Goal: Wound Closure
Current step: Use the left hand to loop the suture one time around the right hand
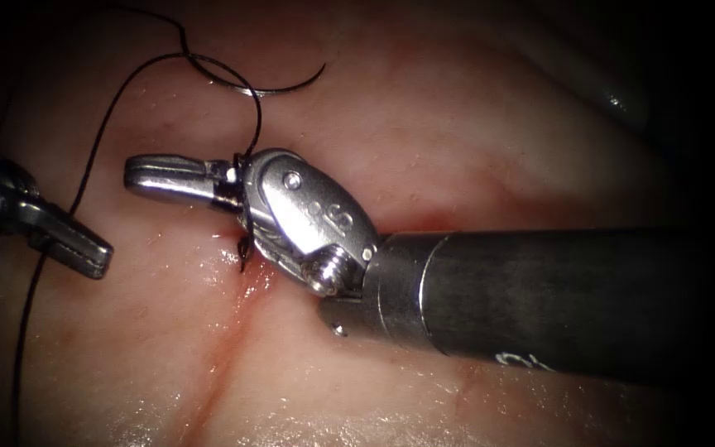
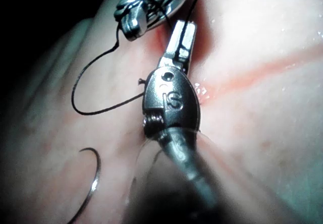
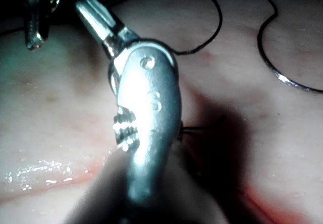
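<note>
In the endoscope view we see the right tool [image 1: 163, 176], jaws closed and apparently empty, over the cut [image 1: 237, 310]; the left tool [image 1: 84, 251], jaws closed, holds the thread. The needle [image 1: 254, 87] lies free on the tissue [image 1: 457, 132], with thread [image 1: 84, 178] trailing. In the left wrist view the needle [image 2: 93, 183] rests on the tissue. In the right wrist view the needle [image 3: 287, 80] lies apart from the right tool [image 3: 96, 14].

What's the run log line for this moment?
right tool: shut, thread at wrist | left tool: holds the thread | needle: free on tissue
</note>
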Controlling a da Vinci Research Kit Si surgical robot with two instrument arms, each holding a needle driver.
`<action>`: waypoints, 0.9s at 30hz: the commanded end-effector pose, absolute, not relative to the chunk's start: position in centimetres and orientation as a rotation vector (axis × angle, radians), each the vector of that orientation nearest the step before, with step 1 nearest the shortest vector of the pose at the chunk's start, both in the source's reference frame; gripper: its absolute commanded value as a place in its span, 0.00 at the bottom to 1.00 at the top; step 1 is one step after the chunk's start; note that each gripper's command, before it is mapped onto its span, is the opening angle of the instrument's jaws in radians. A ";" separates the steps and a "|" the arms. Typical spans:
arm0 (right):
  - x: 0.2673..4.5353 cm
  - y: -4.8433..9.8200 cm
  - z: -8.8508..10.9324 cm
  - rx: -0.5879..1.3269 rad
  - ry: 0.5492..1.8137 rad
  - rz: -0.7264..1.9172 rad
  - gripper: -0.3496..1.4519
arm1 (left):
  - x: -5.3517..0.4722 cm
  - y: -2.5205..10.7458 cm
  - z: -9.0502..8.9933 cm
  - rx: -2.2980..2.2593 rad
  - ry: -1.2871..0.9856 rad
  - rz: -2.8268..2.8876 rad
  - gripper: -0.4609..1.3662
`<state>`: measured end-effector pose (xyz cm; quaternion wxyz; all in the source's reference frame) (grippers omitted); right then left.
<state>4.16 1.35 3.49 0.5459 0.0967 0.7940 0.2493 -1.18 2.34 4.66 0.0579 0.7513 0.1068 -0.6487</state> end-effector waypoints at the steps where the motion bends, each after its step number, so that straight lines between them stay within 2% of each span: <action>1: 4.12 1.4 3.5 0.207 1.870 0.610 0.00 | -1.20 2.3 4.7 2.272 0.344 -1.966 0.06; 6: 4.01 1.4 3.4 0.052 1.785 0.688 0.02 | -1.41 2.1 4.8 2.269 0.382 -1.968 0.06; 9: 3.99 1.5 3.3 -0.035 1.749 0.711 0.16 | -1.58 2.0 4.7 2.273 0.429 -1.957 0.06; 11: 3.97 1.5 3.3 -0.090 1.730 0.731 0.35 | -1.73 1.9 4.7 2.274 0.476 -1.936 0.06; 15: 3.94 1.6 3.3 -0.146 1.714 0.733 0.36 | -1.92 1.7 4.6 2.273 0.519 -1.917 0.06; 17: 3.92 1.6 3.3 -0.170 1.707 0.742 0.46 | -1.99 1.7 4.5 2.274 0.538 -1.914 0.06; 18: 3.91 1.6 3.3 -0.180 1.703 0.746 0.51 | -2.04 1.6 4.5 2.273 0.550 -1.908 0.06; 19: 3.89 1.6 3.3 -0.201 1.697 0.755 0.67 | -2.09 1.6 4.5 2.270 0.564 -1.899 0.06; 22: 3.88 1.6 3.3 -0.233 1.687 0.770 0.85 | -2.15 1.5 4.5 2.266 0.576 -1.891 0.06; 27: 3.86 1.6 3.3 -0.254 1.620 0.770 0.87 | -2.16 1.5 4.4 2.268 0.603 -1.889 0.06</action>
